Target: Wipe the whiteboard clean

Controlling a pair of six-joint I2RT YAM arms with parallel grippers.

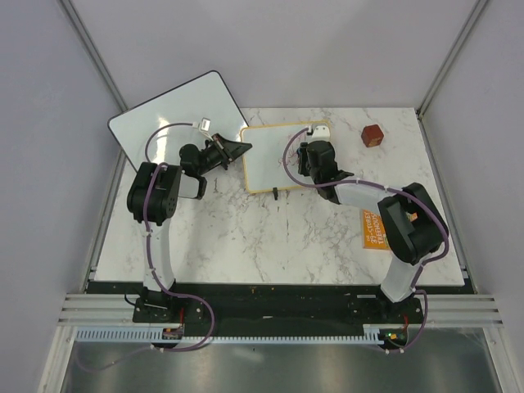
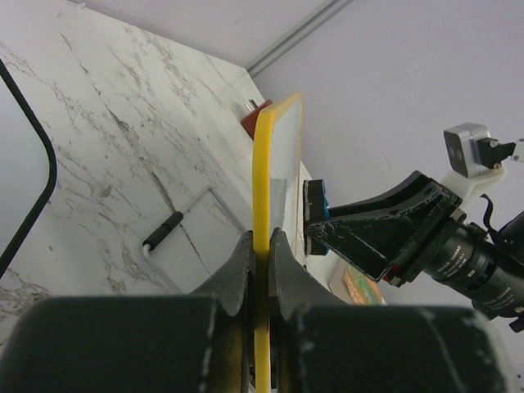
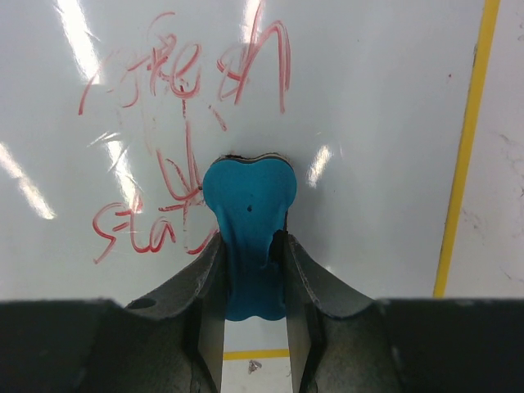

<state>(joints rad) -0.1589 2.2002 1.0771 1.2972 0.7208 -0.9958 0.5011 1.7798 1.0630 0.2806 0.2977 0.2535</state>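
Left gripper [image 1: 240, 150], from above: at the left frame edge of the whiteboard [image 1: 270, 168], fingers pinched shut on that edge. Left arm up from its base, elbow folded high, forearm stretched rightward, wrist rolled sideways. Right gripper [image 1: 311, 160] just to the right, over the board's upper right part, pointing leftward and slightly down at the surface. Right arm bent at a raised elbow, forearm reaching leftward across the marble table [image 1: 278, 237]. Behind the left gripper, a larger white board [image 1: 176, 110] with a thin black edge. Well right of the right gripper, a red-brown block [image 1: 373, 135]. Back by the right elbow, an orange card [image 1: 375, 229].

From the left wrist: both fingers [image 2: 241, 262] closed tight on the yellowish frame [image 2: 264, 164], no gap on either side, frame edge-on and running straight ahead. Ahead and to the right, the right gripper [image 2: 327, 229] holding a blue eraser [image 2: 316, 201] against the board face. Left of the frame, a black foot [image 2: 162, 231] close to the marble.

From the right wrist: jaws narrowly apart and clamped on the blue eraser [image 3: 250, 196], its rounded end against the white surface just ahead of the fingertips. Red handwriting [image 3: 180, 82] ahead and to the left, faint in places, the nearest strokes touching the eraser. To the right, a yellow frame strip, marble beyond it.
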